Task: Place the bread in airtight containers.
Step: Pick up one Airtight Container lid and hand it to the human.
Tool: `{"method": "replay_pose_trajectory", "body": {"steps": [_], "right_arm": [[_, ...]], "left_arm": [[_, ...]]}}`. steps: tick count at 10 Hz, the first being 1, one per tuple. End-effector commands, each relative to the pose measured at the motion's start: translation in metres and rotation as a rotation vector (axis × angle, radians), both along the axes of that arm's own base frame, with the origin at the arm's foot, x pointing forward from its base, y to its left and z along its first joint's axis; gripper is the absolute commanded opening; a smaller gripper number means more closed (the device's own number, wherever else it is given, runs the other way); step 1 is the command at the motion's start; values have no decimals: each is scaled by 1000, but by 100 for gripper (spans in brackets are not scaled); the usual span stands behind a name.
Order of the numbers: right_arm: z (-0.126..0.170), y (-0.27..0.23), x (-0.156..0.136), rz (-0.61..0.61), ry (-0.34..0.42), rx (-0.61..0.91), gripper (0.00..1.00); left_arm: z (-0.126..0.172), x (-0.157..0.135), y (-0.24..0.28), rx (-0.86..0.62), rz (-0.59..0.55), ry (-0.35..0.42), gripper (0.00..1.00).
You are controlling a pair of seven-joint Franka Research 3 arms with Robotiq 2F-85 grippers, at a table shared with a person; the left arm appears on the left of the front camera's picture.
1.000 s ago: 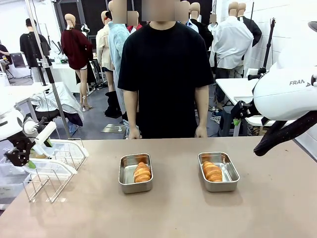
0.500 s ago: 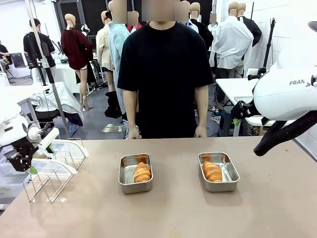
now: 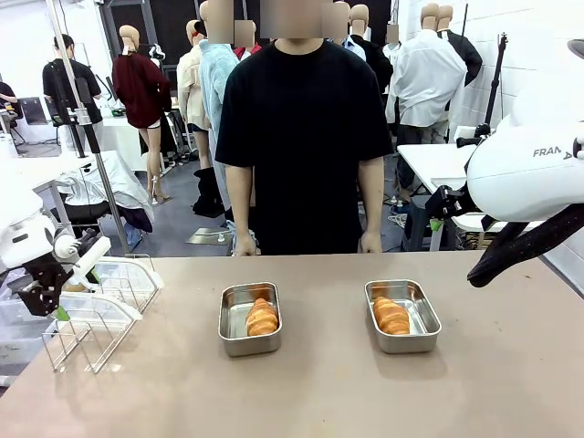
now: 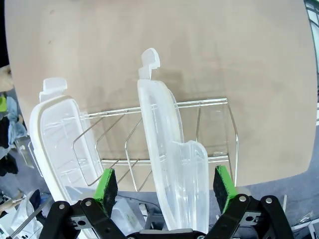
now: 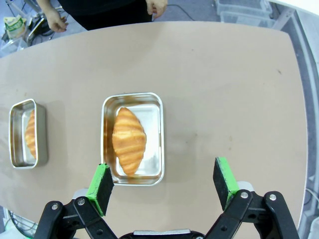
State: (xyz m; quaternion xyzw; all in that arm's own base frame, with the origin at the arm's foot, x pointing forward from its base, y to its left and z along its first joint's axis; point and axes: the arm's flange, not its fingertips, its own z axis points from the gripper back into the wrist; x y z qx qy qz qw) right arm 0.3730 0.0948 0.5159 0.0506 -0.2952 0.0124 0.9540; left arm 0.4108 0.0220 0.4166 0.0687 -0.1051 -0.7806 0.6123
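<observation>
At the left edge of the desk [image 3: 301,401], the left claw [image 4: 165,183] hangs over the wire rack [image 4: 212,103] with its jaws wide. A clear lid [image 4: 158,134] stands on edge in the rack, right between the green pads [image 4: 106,183]. There is a gap on each side, so nothing is gripped. A second lid [image 4: 56,139] leans in the rack just outside one pad. Well away from that claw, toward the middle of the desk, the left pan [image 3: 225,321] already holds a roll [image 3: 262,318]. The right pan [image 5: 158,124] holds the other roll [image 5: 128,140]. The right claw [image 5: 163,183], also spread wide and empty, hovers above the desk with the right pan just ahead of it, nearer one pad. By the look of it the bread is in. Both pans are uncovered, so lidding them remains, probably starting with the straddled lid.
</observation>
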Motion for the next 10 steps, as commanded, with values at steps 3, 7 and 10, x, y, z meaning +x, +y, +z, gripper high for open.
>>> {"method": "replay_pose_trajectory", "body": {"steps": [3,7,10], "right_arm": [[0,1,0,0,-2,1,100],[0,1,0,0,-2,1,100],[0,1,0,0,-2,1,100]], "left_arm": [[-7,6,8,-12,-7,2,94],[-5,4,10,-3,5,-2,30],[0,4,11,10,0,-7,0]]}}
